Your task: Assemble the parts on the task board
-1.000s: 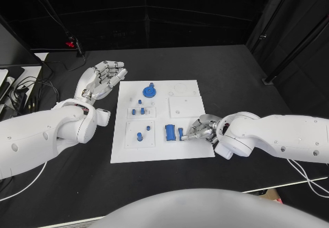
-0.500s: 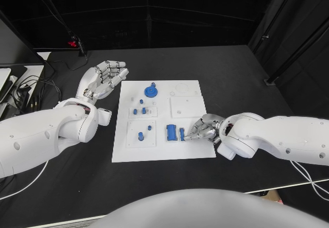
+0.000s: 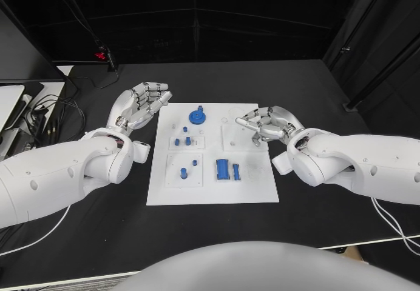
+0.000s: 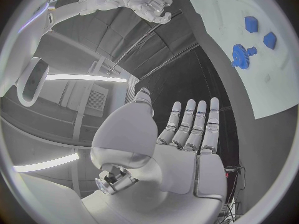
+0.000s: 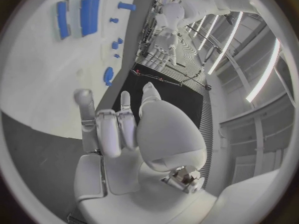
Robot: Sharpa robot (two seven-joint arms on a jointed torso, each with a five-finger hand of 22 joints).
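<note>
task board (image 3: 213, 191): white plate at centre of the black table (image 3: 289, 85), long axis running 12 to 6 in the head view.
blue gear (image 3: 198, 116): on the board's far end, about 12 o'clock, slightly toward the left side; a small knob stands on top of it.
small pegs (image 3: 181, 141): a cluster of short blue pieces on a raised square at about 10 o'clock of board centre, just below the gear.
lower-left pegs (image 3: 186, 170): two more blue pieces on the square at 8 o'clock.
blue block (image 3: 222, 169): wide rectangular piece at about 6 o'clock of board centre, lying flat.
blue bar (image 3: 236, 171): thin strip just beside the block on its 3 o'clock side, parallel to it (cannot tell whether they touch).
left hand (image 3: 140, 104): off the board's 10 o'clock edge, over the table, fingers straight and spread, holding nothing (palm facing inward, also clear in the left wrist view (image 4: 181, 144)).
right hand (image 3: 269, 124): over the board's 2 o'clock edge, fingers loosely curled and apart, nothing in them.
</note>
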